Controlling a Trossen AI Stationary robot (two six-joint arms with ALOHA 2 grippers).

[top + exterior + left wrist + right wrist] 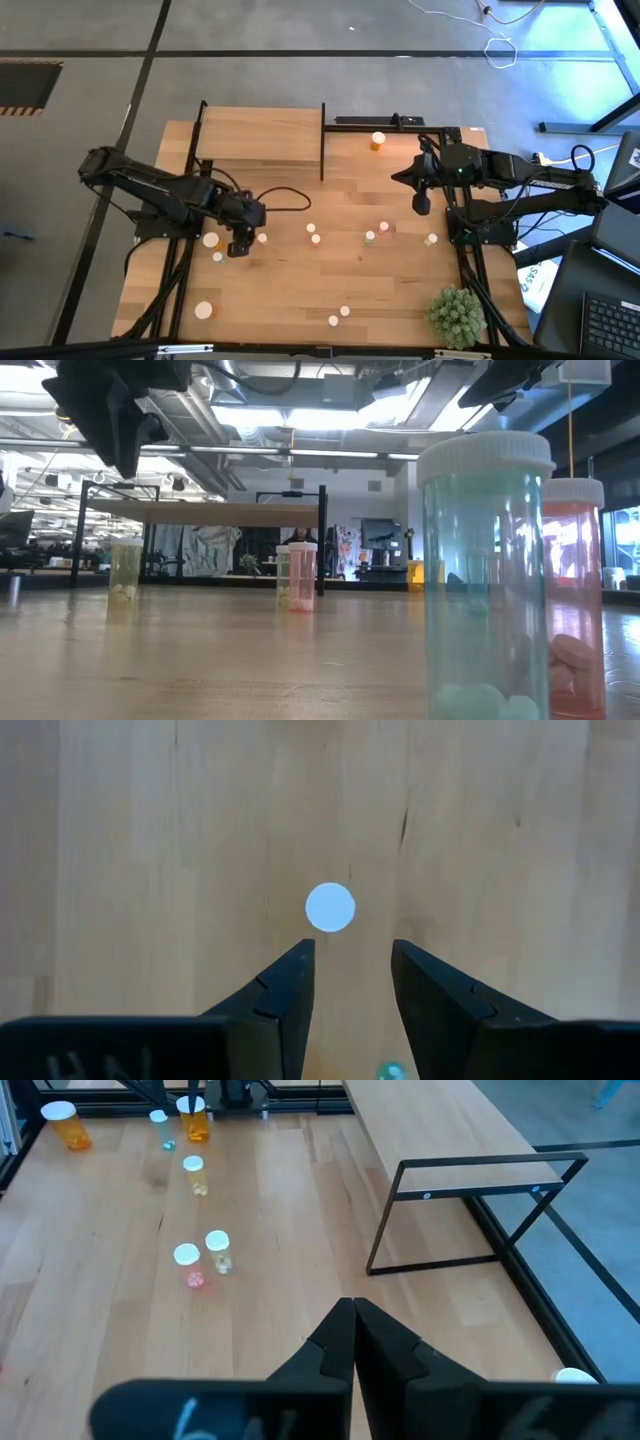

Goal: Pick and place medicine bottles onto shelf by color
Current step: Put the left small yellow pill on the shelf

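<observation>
The left gripper [240,245] hangs over the near-left part of the wooden table [300,290], fingers pointed straight down and parted with nothing between them. In its wrist view a small bottle's white cap [329,907] sits on the wood just ahead of the fingertips [300,955], not touched. From above, that spot has a few small bottles around the gripper: one at [262,238], one at [217,257], plus a bigger orange bottle [211,240] just beside it.

The right gripper [421,204] is pinched fully shut on nothing, hovering over the right side of the table (its wrist view shows the two fingers [352,1340] pressed together).

The shelf [262,135] stands at the far-left of the table, its wooden top bare as far as I can see. An orange bottle [378,141] stands just right of it, near the back edge.

More small bottles are scattered mid-table, e.g. [314,236] and [370,238], and another orange one near the front-left corner [204,311]. In the low view a pale green bottle [487,575] and a reddish bottle [574,595] stand side by side very close to the camera. The spiky green plant ball [456,315] sits at the front-right corner.
</observation>
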